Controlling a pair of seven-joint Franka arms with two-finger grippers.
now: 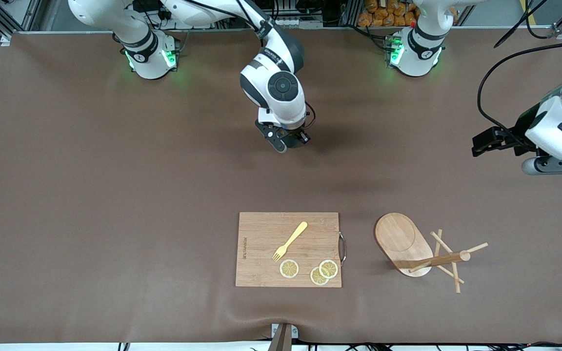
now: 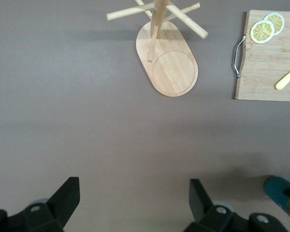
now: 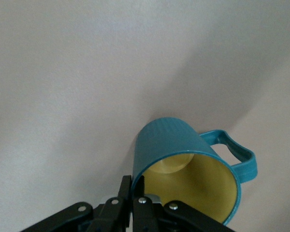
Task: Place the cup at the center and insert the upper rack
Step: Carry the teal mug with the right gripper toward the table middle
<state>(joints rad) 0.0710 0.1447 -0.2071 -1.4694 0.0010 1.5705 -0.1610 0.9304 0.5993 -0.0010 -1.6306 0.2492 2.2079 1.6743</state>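
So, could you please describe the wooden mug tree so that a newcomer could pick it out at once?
Start at the rectangular cutting board near the front camera; the mug tree stands beside it, toward the left arm's end of the table. Unlike the flat board, it has an oval base, one round post and thin crossed pegs.

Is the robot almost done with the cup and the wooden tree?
Not yet. Nothing looks done. The right tool is shut on the cup by its rim, up over the middle of the table. The wooden tree stands untouched beside the cutting board. The left tool waits open over its end of the table.
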